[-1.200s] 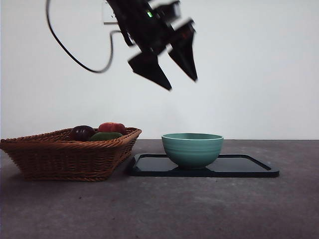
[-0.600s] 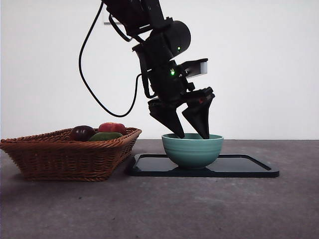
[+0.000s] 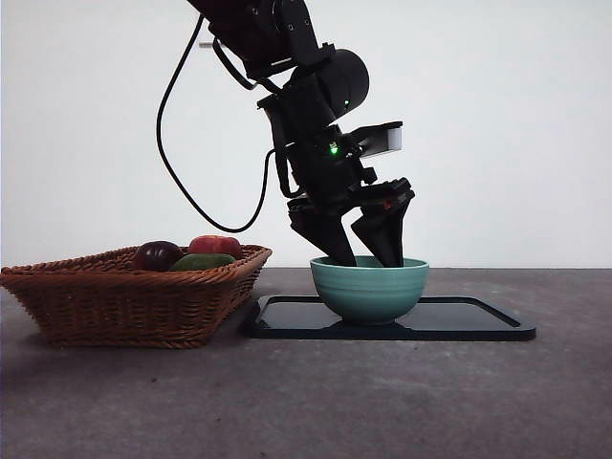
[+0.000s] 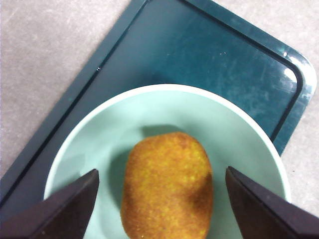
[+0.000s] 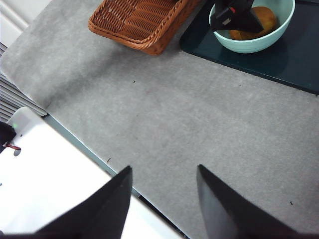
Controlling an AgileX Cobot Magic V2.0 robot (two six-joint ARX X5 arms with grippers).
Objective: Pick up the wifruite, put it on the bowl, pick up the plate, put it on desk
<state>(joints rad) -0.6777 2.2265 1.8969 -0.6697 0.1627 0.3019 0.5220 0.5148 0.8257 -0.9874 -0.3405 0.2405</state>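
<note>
The fruit part isn't done yet: the brown kiwifruit (image 4: 167, 186) lies inside the teal bowl (image 3: 369, 290), centre of the front view. The left gripper (image 3: 365, 254) hangs right over it, jaws spread wide either side, gripping nothing. The dark plate (image 3: 478, 323) under the bowl isn't moved yet; the right gripper (image 5: 164, 199) waits open and empty

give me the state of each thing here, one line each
left hand: open, jaws spread wide over the bowl, holding nothing
right hand: open, hanging above bare desk, holding nothing
bowl: upright on the tray, holding the fruit
yellow-brown fruit: lying loose inside the bowl, not gripped
dark tray: flat on the desk, under the bowl
wicker basket: upright beside the tray, with fruit in it
desk: flat, bearing the basket and tray
</note>
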